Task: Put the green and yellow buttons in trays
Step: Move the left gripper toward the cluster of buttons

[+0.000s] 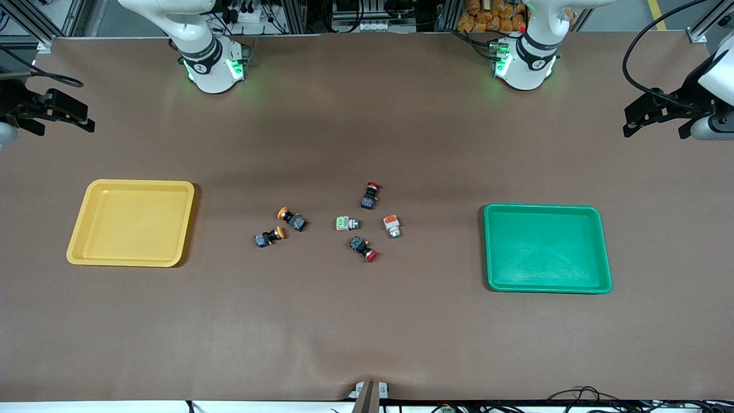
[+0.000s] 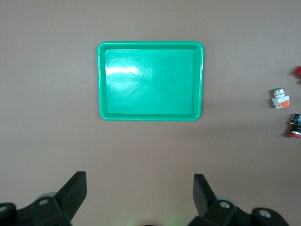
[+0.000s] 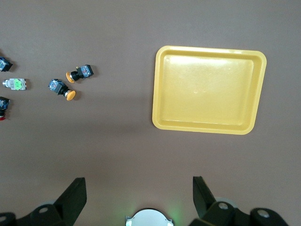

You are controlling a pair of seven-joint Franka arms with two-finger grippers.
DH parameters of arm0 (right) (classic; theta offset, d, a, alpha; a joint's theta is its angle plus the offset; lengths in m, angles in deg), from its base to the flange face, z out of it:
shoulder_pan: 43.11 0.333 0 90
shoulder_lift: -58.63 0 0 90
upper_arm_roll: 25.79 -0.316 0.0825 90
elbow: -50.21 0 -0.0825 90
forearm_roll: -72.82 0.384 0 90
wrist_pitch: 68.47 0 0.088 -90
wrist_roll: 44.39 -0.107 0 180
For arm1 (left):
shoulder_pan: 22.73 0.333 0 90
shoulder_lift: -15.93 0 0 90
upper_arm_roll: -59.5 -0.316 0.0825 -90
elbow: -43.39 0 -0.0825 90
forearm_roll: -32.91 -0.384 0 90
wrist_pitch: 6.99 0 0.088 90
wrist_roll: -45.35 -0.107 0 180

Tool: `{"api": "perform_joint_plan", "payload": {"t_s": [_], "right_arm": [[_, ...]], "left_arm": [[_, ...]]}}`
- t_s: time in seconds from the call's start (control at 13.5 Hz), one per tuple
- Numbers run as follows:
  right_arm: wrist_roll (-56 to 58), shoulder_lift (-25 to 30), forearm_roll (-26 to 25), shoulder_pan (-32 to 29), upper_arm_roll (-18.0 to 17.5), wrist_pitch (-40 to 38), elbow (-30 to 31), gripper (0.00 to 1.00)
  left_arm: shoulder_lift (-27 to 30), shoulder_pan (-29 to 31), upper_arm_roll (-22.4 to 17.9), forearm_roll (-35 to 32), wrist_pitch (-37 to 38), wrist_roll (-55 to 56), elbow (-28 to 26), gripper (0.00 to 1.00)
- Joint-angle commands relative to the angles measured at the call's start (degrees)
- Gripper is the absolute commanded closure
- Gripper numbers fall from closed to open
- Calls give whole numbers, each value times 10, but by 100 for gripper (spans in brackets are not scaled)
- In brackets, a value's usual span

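Two orange-yellow capped buttons [image 1: 292, 218] [image 1: 269, 236] lie mid-table, toward the yellow tray [image 1: 132, 222]. A pale button with a green top [image 1: 347, 223] and a pale one with an orange top [image 1: 392, 225] lie toward the green tray [image 1: 546, 248]. Both trays hold nothing. My left gripper [image 1: 654, 121] hangs open high over the left arm's end of the table; its wrist view shows the green tray [image 2: 150, 80] and the orange-topped button [image 2: 281, 99]. My right gripper [image 1: 60, 117] hangs open over the right arm's end, looking down on the yellow tray [image 3: 209, 89] and the yellow-capped buttons [image 3: 80, 73] [image 3: 61, 88].
Two red-capped switches [image 1: 370, 195] [image 1: 363, 248] lie among the buttons, one nearer to the front camera than the pale ones, one farther. Brown table cloth stretches bare between the button cluster and each tray.
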Motion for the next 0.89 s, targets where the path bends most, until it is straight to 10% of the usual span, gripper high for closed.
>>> {"api": "perform_joint_plan", "payload": {"t_s": [0.0, 0.81], "right_arm": [[2, 9, 3, -5, -4, -2, 7, 0], [2, 9, 11, -6, -3, -2, 6, 0]], "left_arm": [[-2, 5, -2, 6, 3, 3, 3, 0], [-38, -6, 2, 10, 2, 7, 32, 0]]}}
